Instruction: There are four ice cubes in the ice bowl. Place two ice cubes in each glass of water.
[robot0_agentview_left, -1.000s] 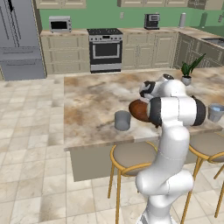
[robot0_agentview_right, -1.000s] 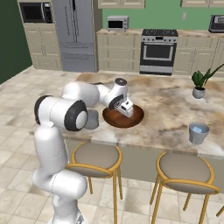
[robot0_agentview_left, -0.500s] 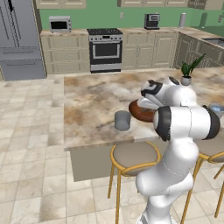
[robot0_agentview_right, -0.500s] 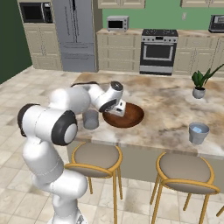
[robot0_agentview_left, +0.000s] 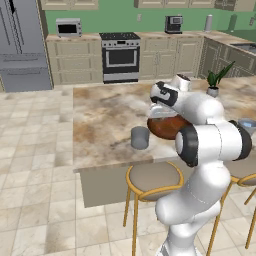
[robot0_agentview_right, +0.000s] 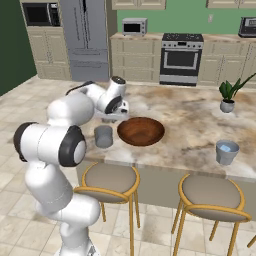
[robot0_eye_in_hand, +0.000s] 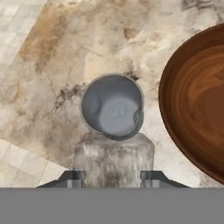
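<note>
Behind the arm (robot0_agentview_left: 200, 125), ice bowl (robot0_agentview_left: 165, 127) half-hidden

Wooden ice bowl (robot0_agentview_right: 141, 131) mid-counter; upright glass (robot0_agentview_right: 103, 136) just beside, second glass (robot0_agentview_right: 227, 152) well apart; cubes indistinct.

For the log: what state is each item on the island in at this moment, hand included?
Ice bowl: upright on the island, no cubes visible in its interior.
Near glass: upright beside the bowl, directly below the hand, contents unclear.
Far glass: upright near the island's front edge, holding water.
Hand: above the near glass, fingers closed on a translucent ice cube.
Potted plant: upright.
</note>
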